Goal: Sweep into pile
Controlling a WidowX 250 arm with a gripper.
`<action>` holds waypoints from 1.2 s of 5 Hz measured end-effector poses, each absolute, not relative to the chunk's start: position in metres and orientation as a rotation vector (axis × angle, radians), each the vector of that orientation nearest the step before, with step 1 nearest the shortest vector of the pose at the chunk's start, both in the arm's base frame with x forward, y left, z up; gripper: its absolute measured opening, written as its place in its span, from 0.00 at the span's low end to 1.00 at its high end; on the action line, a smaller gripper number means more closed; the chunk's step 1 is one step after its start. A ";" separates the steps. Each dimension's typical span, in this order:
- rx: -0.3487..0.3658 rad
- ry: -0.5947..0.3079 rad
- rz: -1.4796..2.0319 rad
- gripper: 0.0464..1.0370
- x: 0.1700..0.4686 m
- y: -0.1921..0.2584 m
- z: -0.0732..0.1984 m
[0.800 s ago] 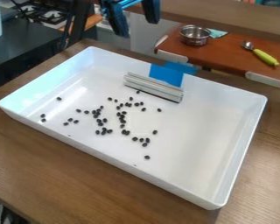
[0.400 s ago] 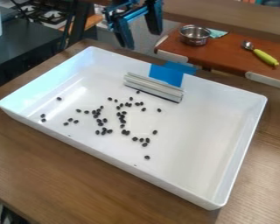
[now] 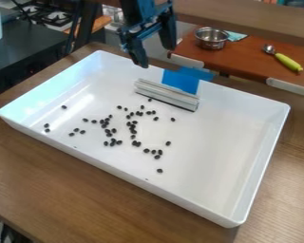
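Note:
The black gripper hangs at the top of the view, over the back wall of the white tray, with its two fingers spread apart and nothing between them. Below it and slightly to the right, a grey-white sweeper bar with a dark lower edge lies near the tray's back wall, apart from the gripper. Blue tape stands behind the bar. Several dark beans are scattered over the left and middle of the tray floor, some in loose clusters.
The white tray has raised walls and sits on a brown wooden table. Behind it, a reddish-brown surface holds a metal bowl and a spoon with a green handle. A stove stands at the back left.
Over these frames the gripper has come down and slightly right, from the view's top edge to just above the tray's back wall. The bar and beans have stayed put.

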State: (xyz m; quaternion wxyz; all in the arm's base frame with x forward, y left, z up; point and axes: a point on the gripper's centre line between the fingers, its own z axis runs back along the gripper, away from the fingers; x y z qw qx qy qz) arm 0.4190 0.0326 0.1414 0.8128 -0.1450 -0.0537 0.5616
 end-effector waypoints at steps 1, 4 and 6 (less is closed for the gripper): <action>-0.301 -0.144 1.214 0.96 0.426 0.035 0.121; -0.220 -0.202 1.283 0.96 0.447 0.034 0.076; -0.185 -0.229 1.308 0.93 0.454 0.038 0.063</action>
